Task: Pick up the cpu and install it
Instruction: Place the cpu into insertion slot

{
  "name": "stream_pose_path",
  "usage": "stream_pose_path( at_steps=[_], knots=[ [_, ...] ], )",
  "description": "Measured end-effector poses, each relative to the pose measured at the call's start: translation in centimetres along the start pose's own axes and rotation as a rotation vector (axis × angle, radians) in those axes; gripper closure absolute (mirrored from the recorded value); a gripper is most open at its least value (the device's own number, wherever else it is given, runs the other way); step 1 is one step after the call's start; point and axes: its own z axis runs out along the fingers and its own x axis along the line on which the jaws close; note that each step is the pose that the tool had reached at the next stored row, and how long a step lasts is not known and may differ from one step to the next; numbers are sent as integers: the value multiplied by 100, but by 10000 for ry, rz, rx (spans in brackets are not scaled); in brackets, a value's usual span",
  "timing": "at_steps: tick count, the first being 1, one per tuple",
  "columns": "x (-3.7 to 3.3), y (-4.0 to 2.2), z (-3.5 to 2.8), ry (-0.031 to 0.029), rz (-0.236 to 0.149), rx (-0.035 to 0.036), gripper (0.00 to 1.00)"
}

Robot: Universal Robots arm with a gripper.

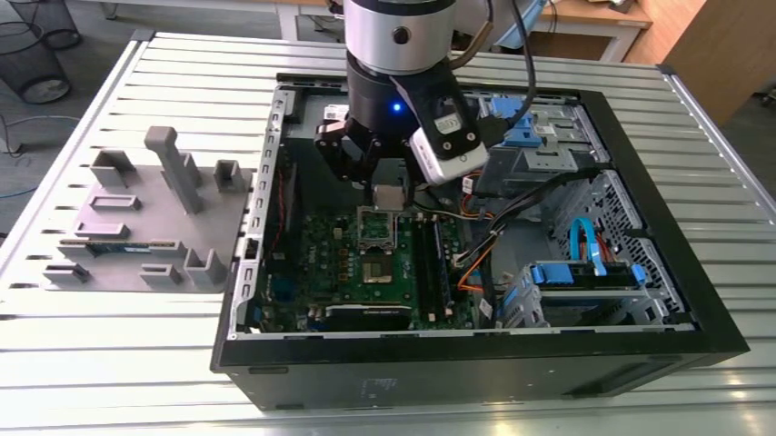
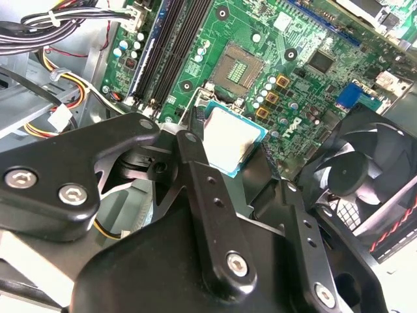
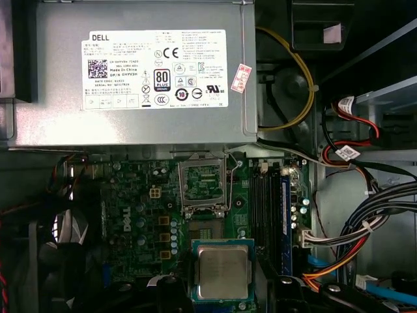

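On the slatted table (image 1: pixel 122 363), the open computer case (image 1: pixel 485 374) lies at 3 o'clock of the grey tray (image 1: pixel 134 218) in the exterior view, and above its green board (image 1: pixel 327 263) the gripper (image 1: pixel 388 189) is clamped on the cpu (image 1: pixel 388 198), with the socket (image 1: pixel 376 229) at its 6 o'clock.

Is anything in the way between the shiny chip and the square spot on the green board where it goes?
Nothing visible does. The small square silver-topped cpu sits in the jaws of the black gripper above the green board, and the dark square metal-framed socket lies open and uncovered.
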Motion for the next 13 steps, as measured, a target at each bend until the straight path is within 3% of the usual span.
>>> stream_pose_path(
  at_steps=[13],
  knots=[
    [-1,-20,9,0,-2,-1,53]
  ],
)
